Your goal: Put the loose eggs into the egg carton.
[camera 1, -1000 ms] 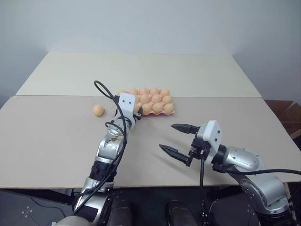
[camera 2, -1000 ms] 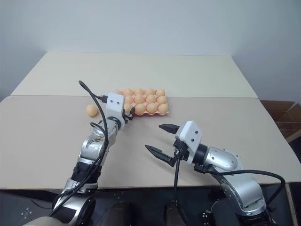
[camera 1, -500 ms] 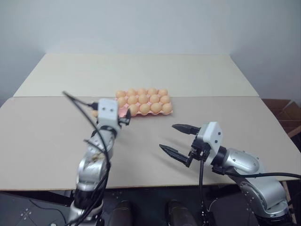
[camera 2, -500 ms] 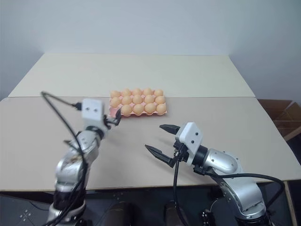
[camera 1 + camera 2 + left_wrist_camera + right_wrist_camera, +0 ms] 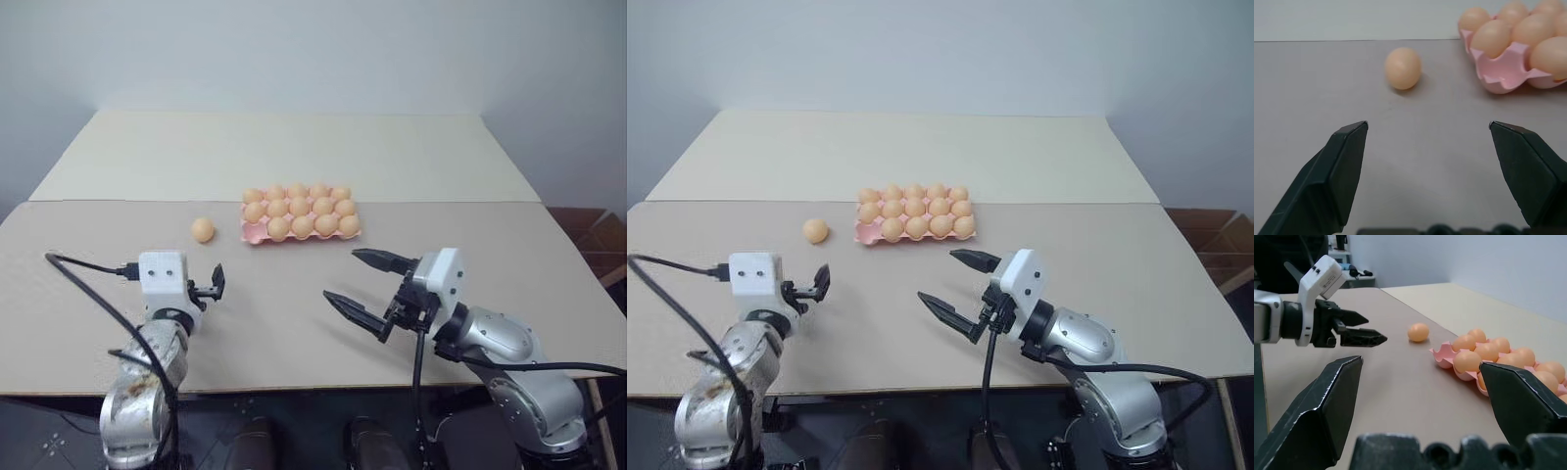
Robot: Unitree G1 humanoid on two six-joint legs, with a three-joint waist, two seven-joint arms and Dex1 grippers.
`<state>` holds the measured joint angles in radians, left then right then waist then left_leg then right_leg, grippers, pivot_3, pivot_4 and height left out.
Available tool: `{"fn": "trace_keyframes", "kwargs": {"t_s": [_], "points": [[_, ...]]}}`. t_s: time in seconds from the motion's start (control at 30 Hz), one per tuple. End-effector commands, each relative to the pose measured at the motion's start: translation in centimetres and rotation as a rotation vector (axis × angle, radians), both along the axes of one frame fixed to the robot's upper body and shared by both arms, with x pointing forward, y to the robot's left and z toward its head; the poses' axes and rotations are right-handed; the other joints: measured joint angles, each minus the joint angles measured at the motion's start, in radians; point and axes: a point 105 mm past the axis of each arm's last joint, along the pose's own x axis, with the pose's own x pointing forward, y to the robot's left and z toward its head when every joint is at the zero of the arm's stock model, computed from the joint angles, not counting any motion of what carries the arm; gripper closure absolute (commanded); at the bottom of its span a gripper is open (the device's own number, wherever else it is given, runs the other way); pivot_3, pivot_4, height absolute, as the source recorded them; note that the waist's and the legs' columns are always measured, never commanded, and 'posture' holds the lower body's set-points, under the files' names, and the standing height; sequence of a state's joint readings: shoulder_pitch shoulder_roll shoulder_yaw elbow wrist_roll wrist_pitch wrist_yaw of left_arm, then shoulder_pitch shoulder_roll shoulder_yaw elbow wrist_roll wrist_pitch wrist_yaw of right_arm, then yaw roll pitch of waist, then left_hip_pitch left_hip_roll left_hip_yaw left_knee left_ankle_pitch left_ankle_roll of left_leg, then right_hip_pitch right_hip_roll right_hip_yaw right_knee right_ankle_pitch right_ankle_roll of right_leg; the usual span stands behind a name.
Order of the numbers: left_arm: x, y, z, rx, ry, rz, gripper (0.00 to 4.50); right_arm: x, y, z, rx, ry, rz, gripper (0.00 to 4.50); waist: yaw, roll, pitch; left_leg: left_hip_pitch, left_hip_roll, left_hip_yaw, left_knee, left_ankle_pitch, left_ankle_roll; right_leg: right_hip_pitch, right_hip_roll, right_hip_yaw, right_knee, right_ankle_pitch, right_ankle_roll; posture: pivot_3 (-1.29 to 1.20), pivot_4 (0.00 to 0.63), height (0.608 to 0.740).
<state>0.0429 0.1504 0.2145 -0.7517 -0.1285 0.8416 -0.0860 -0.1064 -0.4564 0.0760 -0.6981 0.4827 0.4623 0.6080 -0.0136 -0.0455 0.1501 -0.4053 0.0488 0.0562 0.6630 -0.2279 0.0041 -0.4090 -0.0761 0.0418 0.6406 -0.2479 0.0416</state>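
A: Where is the loose egg (image 5: 203, 230) lying?

B: On the worktop (image 5: 294, 304) just left of the egg carton (image 5: 300, 216), ahead of the left hand (image 5: 211, 286), which is nearer.

A: And the hands?

B: Both are gaping wide, the right hand (image 5: 364, 284) included, holding nothing.

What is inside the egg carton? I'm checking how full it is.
The egg carton holds pale orange eggs in three rows; its front-left corner cup looks empty. The cups under the eggs are covered. One loose egg lies beside it on the table.
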Motion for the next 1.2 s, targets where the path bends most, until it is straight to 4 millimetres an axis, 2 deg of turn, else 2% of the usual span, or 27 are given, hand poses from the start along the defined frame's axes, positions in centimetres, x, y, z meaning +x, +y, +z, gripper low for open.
{"fn": "trace_keyframes", "kwargs": {"t_s": [0.03,0.2,0.33,0.4,0.57,0.7,0.9,1.2], "points": [[-1.5,-1.0,1.5,0.003,-0.113,-0.056,0.20,-0.6,0.5,1.1,0.029,-0.078,0.019,0.00,-0.001,0.000,0.000,0.000,0.000,0.000,0.000,0.000,0.000,0.000,0.000,0.000,0.000,0.000,0.000,0.00,0.150,0.740],[-2.6,-1.6,0.7,0.054,-0.140,-0.119,0.20,-0.6,0.1,0.3,-0.012,-0.073,0.032,0.00,0.003,0.000,0.000,0.001,0.001,0.001,0.000,0.000,0.000,0.000,0.000,0.000,0.000,0.000,-0.002,0.00,0.150,0.740],[-3.4,-2.6,0.6,0.111,-0.161,-0.249,0.20,-0.9,-0.8,-0.3,-0.065,-0.062,0.060,0.00,0.002,0.000,0.000,0.000,0.000,0.002,0.000,0.000,0.000,0.000,0.000,0.000,-0.001,-0.001,-0.003,0.00,0.150,0.740],[-3.4,-2.0,0.5,0.105,-0.163,-0.234,0.20,-1.1,-1.0,-0.5,-0.085,-0.058,0.068,0.00,0.002,0.000,0.000,0.000,0.001,0.002,0.000,0.000,0.000,0.000,-0.001,0.000,-0.001,-0.001,-0.002,0.00,0.150,0.740],[-1.6,0.5,0.5,0.140,-0.132,-0.121,0.20,-0.9,-0.9,-0.4,-0.112,-0.052,0.046,0.00,0.002,0.000,0.000,0.001,0.001,0.001,0.000,0.000,0.000,0.000,0.001,-0.001,0.000,-0.001,-0.003,0.00,0.150,0.740],[1.3,3.1,0.8,0.103,-0.012,-0.048,0.20,-0.4,-0.3,0.2,-0.131,-0.029,-0.011,0.00,0.003,0.000,0.000,0.001,0.001,0.000,0.000,0.000,0.000,0.000,0.001,-0.002,0.001,-0.001,-0.002,0.00,0.150,0.740],[5.0,4.6,2.6,0.045,0.054,-0.096,0.09,0.2,0.9,1.4,-0.121,-0.040,-0.006,0.00,0.000,0.000,0.000,0.000,0.000,0.000,0.000,0.000,0.000,-0.001,0.001,-0.002,0.001,-0.001,-0.001,0.00,0.150,0.740],[9.2,5.5,2.2,0.018,0.114,-0.063,0.09,1.4,2.4,2.2,-0.099,-0.074,-0.025,0.00,0.002,0.000,0.000,0.000,0.000,0.000,0.000,0.000,0.000,-0.001,0.001,-0.002,0.002,0.000,-0.001,0.00,0.150,0.740]]}}
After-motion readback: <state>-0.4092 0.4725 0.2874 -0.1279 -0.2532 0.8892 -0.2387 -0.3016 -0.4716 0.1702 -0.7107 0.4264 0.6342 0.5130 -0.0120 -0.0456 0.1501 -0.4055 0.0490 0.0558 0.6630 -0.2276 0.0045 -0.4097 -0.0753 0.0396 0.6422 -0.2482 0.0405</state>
